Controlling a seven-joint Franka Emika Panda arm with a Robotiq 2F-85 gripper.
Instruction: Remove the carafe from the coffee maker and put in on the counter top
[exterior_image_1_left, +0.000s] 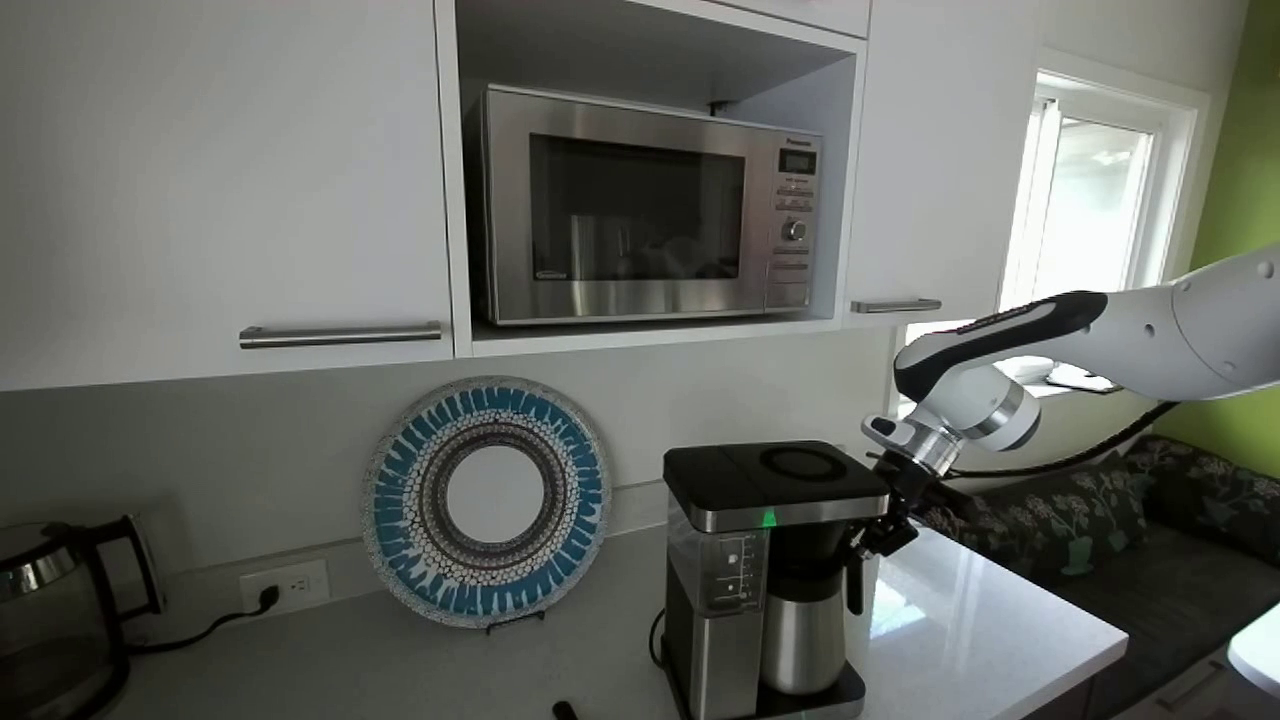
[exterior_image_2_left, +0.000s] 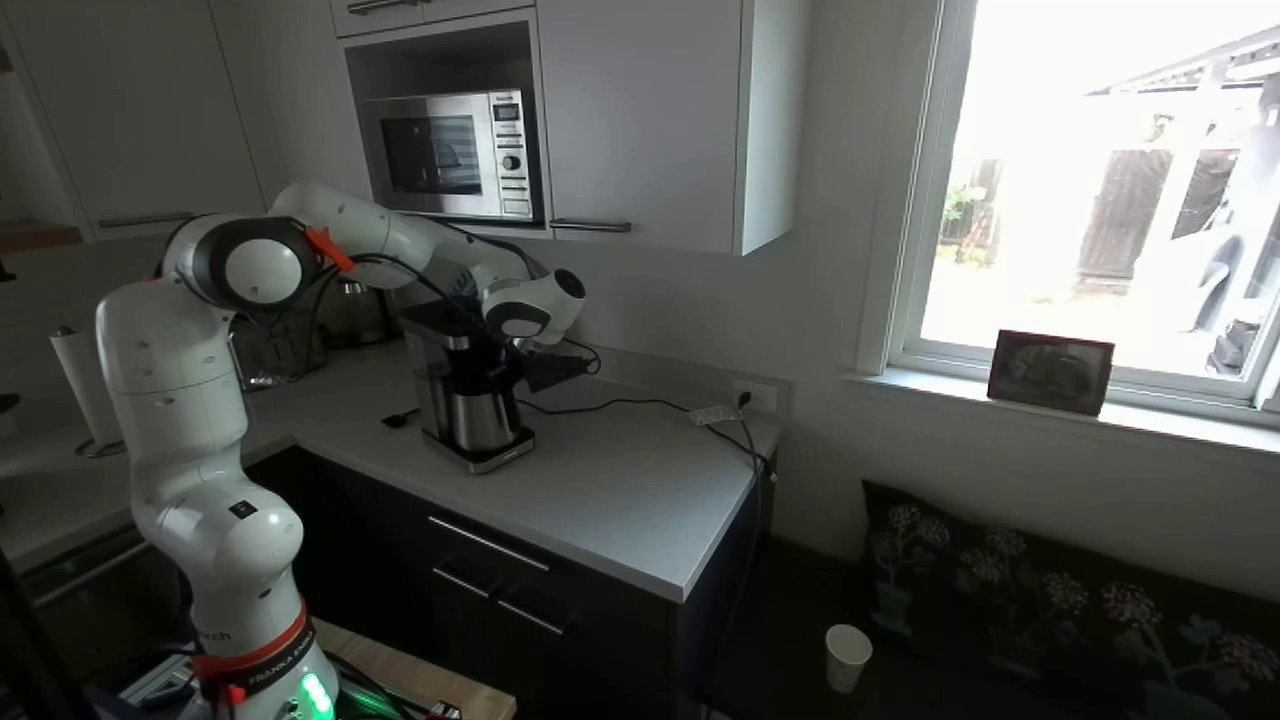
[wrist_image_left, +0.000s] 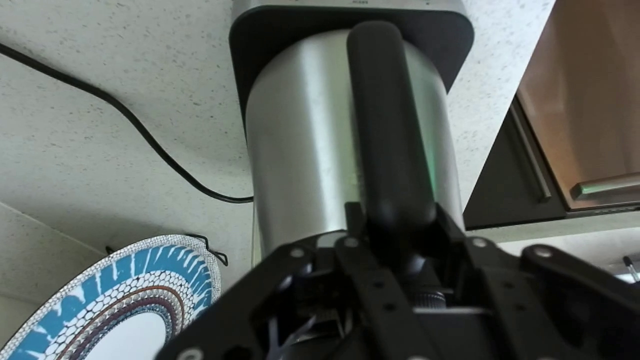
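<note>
The end effector (wrist_image_left: 398, 220) grips the black handle (wrist_image_left: 387, 120) of the cylindrical, brushed-steel carafe (wrist_image_left: 297, 145).

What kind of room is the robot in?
It's most likely a kitchen. There's a steel microwave up high, and a coffee maker standing on a pale counter top.

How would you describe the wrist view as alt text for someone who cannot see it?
The gripper straddles the handle of a steel carafe standing on the coffee maker's base; whether it grips is unclear. At left, a black cord crosses the pale counter top; a blue-patterned plate shows below.
</note>
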